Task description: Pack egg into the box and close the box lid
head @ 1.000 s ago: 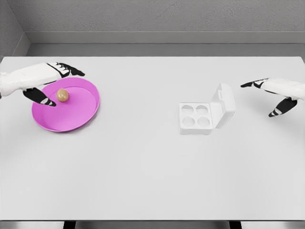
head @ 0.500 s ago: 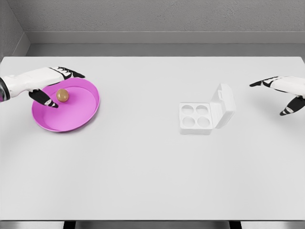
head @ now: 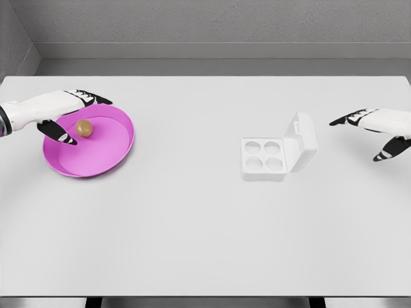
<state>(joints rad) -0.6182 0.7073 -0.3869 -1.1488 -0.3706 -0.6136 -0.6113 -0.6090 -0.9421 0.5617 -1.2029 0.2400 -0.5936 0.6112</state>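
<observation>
A brown egg (head: 83, 128) lies in a pink plate (head: 109, 157) at the table's left. My left hand (head: 77, 114) hovers over the plate's back-left rim, fingers spread, thumb and index either side of the egg without touching it. A white egg box (head: 263, 159) with four empty cups sits right of centre, its lid (head: 302, 141) standing open to the right. My right hand (head: 369, 131) floats at the right edge, fingers spread and empty, a short way right of the lid.
The white table (head: 192, 231) reaches a grey wall at the back and a front edge near the bottom of the view.
The left hand has stayed roughly in place over the plate. The right hand pulled away to the right, then came back a little toward the box.
</observation>
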